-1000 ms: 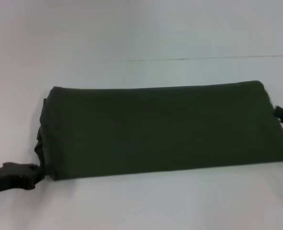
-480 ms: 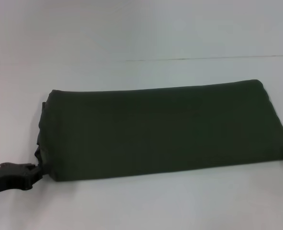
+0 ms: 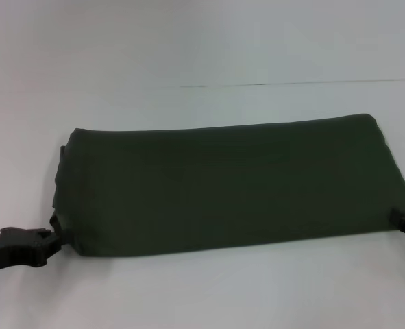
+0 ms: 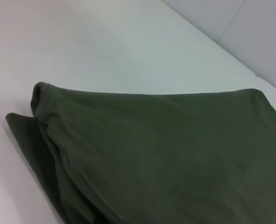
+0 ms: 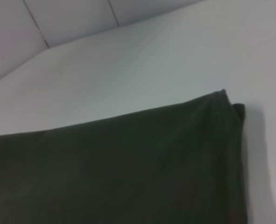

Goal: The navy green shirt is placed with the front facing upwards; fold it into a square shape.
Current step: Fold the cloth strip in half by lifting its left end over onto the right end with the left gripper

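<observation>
The left end effector (image 3: 48, 245) reaches in low at the navy green shirt's (image 3: 223, 185) near-left corner, the right end effector (image 3: 402, 221) at its near-right corner; their grip cannot be told. The shirt lies folded long on the white desk (image 3: 202, 295).

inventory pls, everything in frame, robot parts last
navy green shirt: 1, dark olive green, folded into a long band across the middle of the table, no print showing
table: 1, white, under the shirt, thin dark seam line toward the far side
left end effector: 1, black, at the shirt's near left corner
right end effector: 1, black, at the shirt's near right corner, mostly cut off by the frame edge
</observation>
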Controlling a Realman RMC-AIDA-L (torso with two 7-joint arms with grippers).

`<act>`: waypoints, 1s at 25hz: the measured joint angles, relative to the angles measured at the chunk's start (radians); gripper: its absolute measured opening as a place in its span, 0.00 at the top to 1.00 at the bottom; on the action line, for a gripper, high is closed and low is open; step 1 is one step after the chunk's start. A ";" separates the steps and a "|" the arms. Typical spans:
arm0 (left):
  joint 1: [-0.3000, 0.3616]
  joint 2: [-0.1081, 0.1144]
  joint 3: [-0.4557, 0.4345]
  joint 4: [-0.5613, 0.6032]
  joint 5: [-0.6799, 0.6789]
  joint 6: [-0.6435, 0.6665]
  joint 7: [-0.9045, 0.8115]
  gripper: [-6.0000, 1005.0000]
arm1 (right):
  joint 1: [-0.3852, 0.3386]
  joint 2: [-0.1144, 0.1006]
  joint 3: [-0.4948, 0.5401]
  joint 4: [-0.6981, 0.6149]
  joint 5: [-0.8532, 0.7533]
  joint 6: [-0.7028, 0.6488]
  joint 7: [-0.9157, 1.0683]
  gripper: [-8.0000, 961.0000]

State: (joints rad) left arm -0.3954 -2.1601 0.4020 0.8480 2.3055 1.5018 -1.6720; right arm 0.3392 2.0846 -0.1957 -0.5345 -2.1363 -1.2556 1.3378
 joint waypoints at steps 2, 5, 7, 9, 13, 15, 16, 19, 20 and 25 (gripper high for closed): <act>-0.001 0.000 0.001 0.000 0.000 0.001 0.000 0.97 | 0.004 0.000 0.000 0.001 -0.011 0.004 0.005 0.28; -0.002 0.000 0.003 -0.001 0.000 0.002 0.000 0.97 | 0.006 0.000 -0.001 0.001 -0.017 0.008 0.009 0.29; -0.002 0.000 0.003 -0.001 0.000 0.003 0.000 0.96 | 0.005 0.000 -0.001 -0.001 -0.018 0.008 0.009 0.29; -0.002 0.000 0.003 -0.001 0.000 0.003 0.001 0.96 | 0.005 0.000 -0.001 -0.003 -0.018 0.008 0.009 0.40; -0.003 0.000 0.004 -0.002 0.000 0.004 0.001 0.96 | 0.006 0.000 -0.001 -0.006 -0.018 0.005 0.008 0.59; -0.004 0.000 0.005 -0.002 0.000 0.004 0.005 0.96 | 0.001 0.000 -0.001 -0.007 -0.019 -0.002 0.005 0.66; -0.003 0.000 0.005 -0.002 0.000 0.005 0.008 0.96 | -0.002 0.000 0.000 -0.007 -0.018 -0.007 0.002 0.70; -0.003 0.002 0.005 0.000 0.007 0.008 0.023 0.96 | -0.018 0.000 0.006 -0.010 -0.017 -0.030 -0.013 0.81; -0.003 0.003 0.004 0.000 0.009 0.010 0.026 0.95 | -0.024 0.000 0.007 -0.013 -0.017 -0.040 -0.019 0.85; 0.000 0.007 -0.001 0.008 0.016 0.063 0.059 0.95 | -0.063 0.001 0.009 -0.027 -0.014 -0.107 -0.045 0.98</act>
State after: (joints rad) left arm -0.3951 -2.1527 0.4008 0.8557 2.3215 1.5651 -1.6127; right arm 0.2764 2.0855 -0.1862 -0.5614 -2.1500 -1.3626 1.2929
